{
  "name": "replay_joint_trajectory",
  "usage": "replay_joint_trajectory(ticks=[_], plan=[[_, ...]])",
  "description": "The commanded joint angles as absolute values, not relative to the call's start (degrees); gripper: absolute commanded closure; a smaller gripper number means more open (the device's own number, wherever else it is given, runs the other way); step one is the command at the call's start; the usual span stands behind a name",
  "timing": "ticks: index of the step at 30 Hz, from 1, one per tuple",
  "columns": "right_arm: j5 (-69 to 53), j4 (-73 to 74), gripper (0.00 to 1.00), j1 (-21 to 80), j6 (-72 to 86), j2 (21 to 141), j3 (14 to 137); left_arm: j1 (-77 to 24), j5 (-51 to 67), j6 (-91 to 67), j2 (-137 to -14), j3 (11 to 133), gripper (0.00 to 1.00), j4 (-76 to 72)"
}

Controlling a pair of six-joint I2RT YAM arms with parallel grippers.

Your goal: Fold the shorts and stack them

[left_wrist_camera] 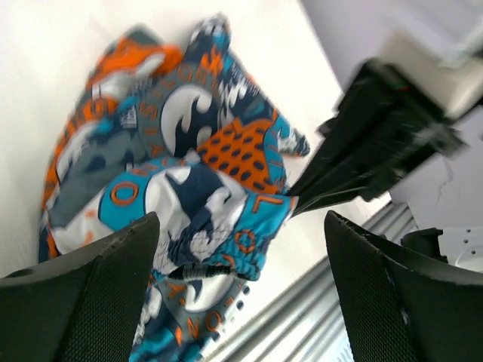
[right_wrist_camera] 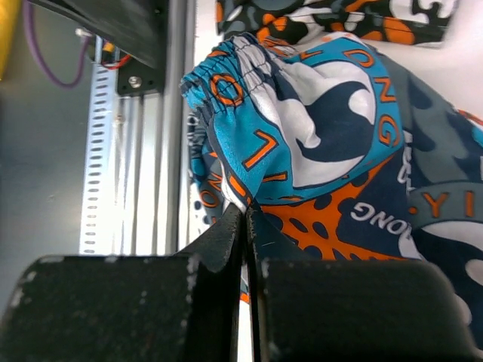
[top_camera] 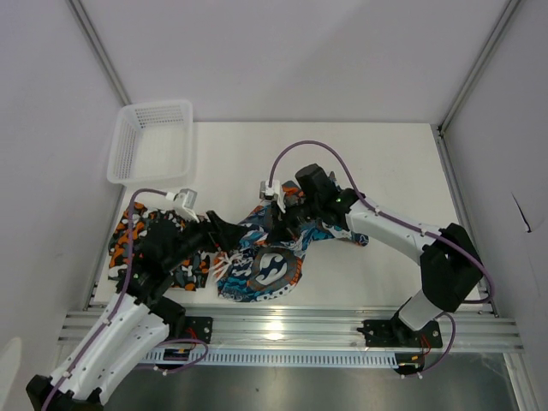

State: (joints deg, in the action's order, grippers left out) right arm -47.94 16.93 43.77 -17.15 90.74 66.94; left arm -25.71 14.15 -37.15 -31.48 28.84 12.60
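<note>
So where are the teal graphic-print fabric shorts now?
Top view: the teal shorts lie bunched at the table's near centre, right of the orange-black camouflage shorts, pinched by the right gripper.

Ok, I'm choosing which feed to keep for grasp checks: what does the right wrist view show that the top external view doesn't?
Only the right wrist view: the right end effector pinched shut on the teal shorts at their edge, near the gathered waistband. Only the top external view: the white basket at the far left corner, and the left arm over the camouflage shorts. Both: the two shorts side by side and the metal rail at the near edge.
</note>
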Motion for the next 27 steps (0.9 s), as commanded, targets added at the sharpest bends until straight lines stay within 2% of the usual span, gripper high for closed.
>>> replay_joint_trajectory(ticks=[1,5,17,27], plan=[[-53.78,18.89,1.0,43.24,-16.17,92.02,71.63,-25.4,13.19,-30.95,-26.55,27.51,0.08,4.84],[-54.75,21.52,1.0,42.28,-15.47,94.21,74.88,-25.58,17.13,-30.94,-26.36,26.28,0.04,2.37],[-64.06,25.64,1.0,37.36,-10.54,101.77,84.44,-30.23,11.17,-24.71,-23.82,20.92,0.01,-7.11],[-70.31,36.38,1.0,33.58,-13.88,109.07,94.03,-31.11,9.06,-13.54,-34.27,22.06,0.01,-14.58]])
